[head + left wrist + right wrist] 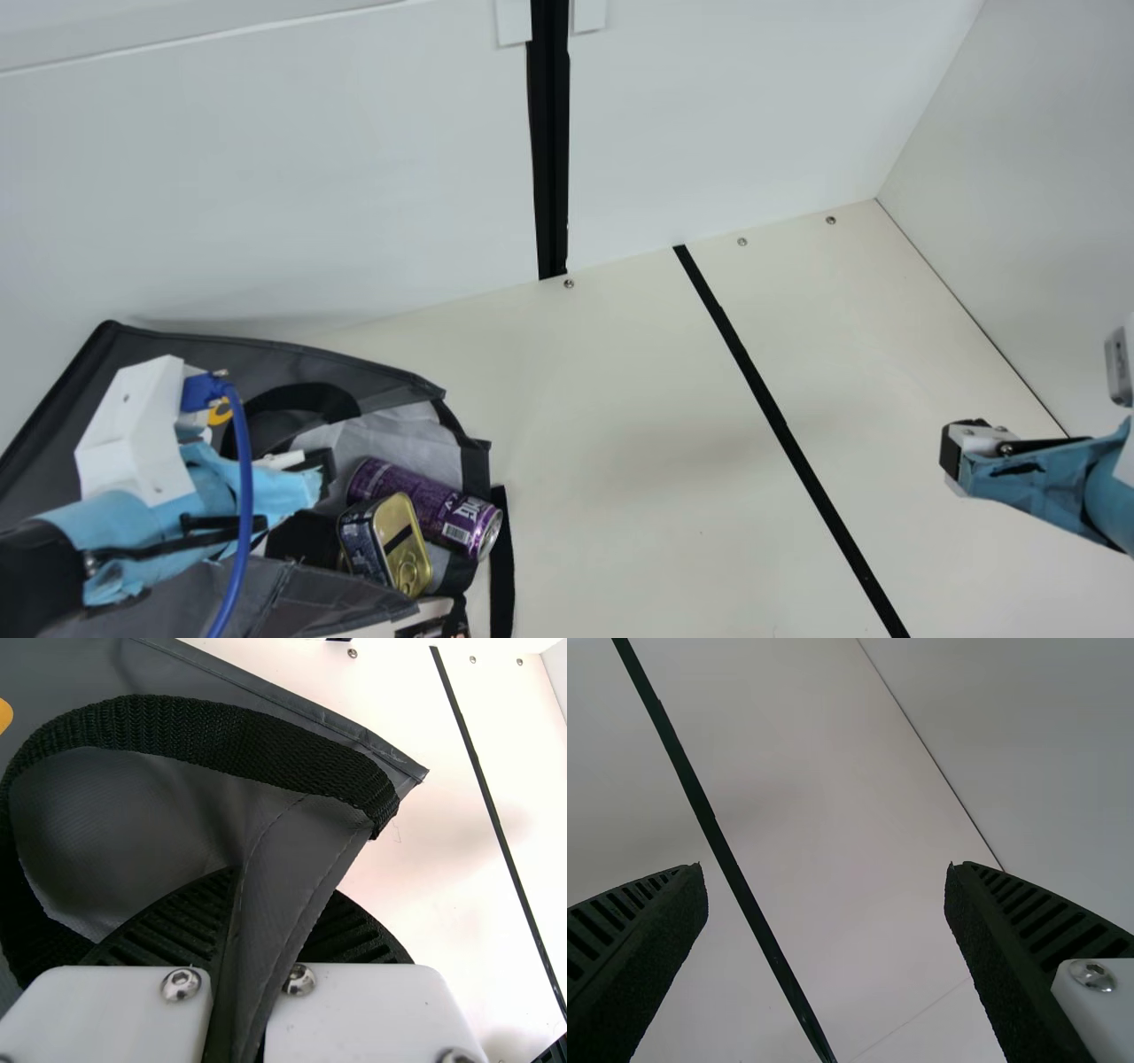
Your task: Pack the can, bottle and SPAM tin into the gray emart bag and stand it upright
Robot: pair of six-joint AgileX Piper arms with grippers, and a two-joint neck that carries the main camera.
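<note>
Fold of gray emart bag (372,372) is pinched by left gripper (310,485); beside this gripper, can (438,507) and SPAM tin (390,545) are seen in bag opening. Right gripper (954,450), well apart, is spread open.

This looks like a robotics lab's walled test booth. Below the right fingers (951,452) spreads a cream worktop (620,425); outward of them stands a plain white side panel (1036,177). Farther off, ahead of the fingers, rises a white back panel (310,195) with a black upright strip (551,151), screw heads (569,283) dotting the worktop along its foot. Blue wrapping (1054,492) behind the right fingers and a loose blue cable (244,496) on the left arm (35,567) suit a lab.
</note>
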